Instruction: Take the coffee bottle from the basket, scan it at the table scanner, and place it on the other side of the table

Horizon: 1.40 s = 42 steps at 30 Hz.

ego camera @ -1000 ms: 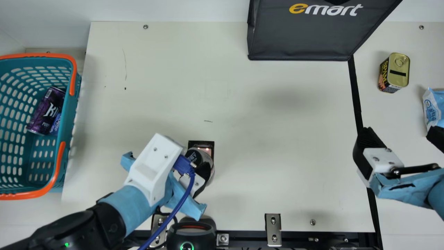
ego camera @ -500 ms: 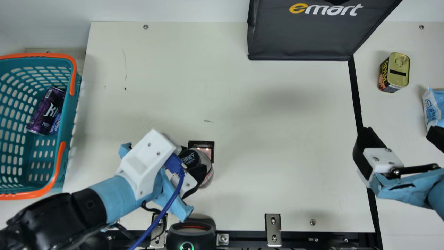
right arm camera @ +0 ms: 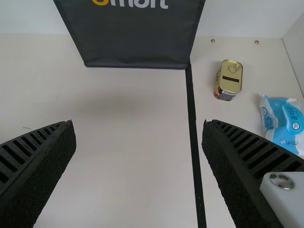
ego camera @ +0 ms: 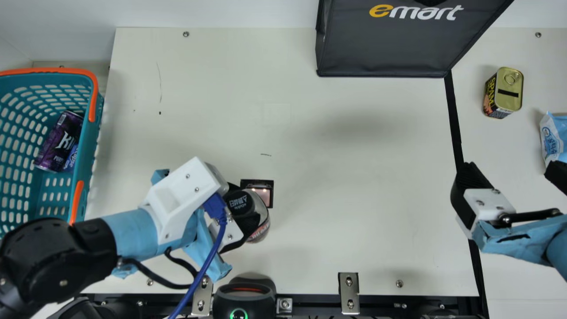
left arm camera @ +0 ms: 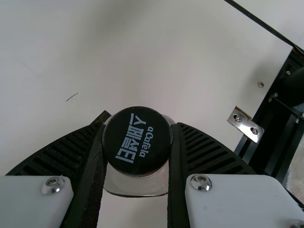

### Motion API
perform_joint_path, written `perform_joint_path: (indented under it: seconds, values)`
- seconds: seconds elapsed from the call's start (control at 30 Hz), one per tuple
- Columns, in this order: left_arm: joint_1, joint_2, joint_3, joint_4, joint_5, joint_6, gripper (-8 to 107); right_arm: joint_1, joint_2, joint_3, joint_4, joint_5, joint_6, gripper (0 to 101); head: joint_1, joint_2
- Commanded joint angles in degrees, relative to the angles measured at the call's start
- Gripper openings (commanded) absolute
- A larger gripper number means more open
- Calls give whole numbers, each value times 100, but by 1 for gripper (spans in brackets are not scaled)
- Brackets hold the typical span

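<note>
In the main view my left gripper (ego camera: 243, 212) is shut on the coffee bottle (ego camera: 258, 233), just left of and partly over the table scanner (ego camera: 264, 195). The left wrist view has the bottle's black cap (left arm camera: 137, 141) squeezed between both ribbed fingers of the left gripper (left arm camera: 137, 149). On the right side of the main view, my right gripper (ego camera: 509, 177) stands open across the black line. Nothing lies between the fingers of the right gripper (right arm camera: 138, 137) in the right wrist view.
The teal basket (ego camera: 88, 146) at the left holds a purple can (ego camera: 60, 141) and a blue item. A dark bag (ego camera: 385, 44) stands at the back. Past the black line are a tin (ego camera: 509, 91) and a blue-white pack (ego camera: 551, 139). A black device (ego camera: 243, 297) sits at the front edge.
My left gripper has shifted left with the bottle in it, uncovering more of the scanner, and its forearm has swung toward the basket. The right arm has stayed still.
</note>
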Motion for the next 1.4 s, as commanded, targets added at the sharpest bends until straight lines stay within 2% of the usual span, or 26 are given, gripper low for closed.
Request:
perform_joint_path:
  seconds: [0.0, 0.33, 0.67, 0.8, 1.37]
  values:
    - [308, 43, -49, -574, 206, 1193, -8, 0, 0, 0, 0, 0, 0, 95, -157, 0]
    - [1543, 393, -310, -1739, 1261, 3408, -8, 0, 0, 0, 0, 0, 0, 95, -157, 0]
    - [2342, 738, -455, -2319, 2193, 5031, -8, 0, 0, 0, 0, 6, 0, 95, -157, 0]
    - [2462, 834, -492, -2423, 2435, 5505, -8, 0, 0, 0, 0, 6, 0, 95, -157, 0]
    - [2161, 1102, -511, -2609, 2435, 6418, -8, 0, 0, 0, 0, 6, 0, 95, -157, 0]
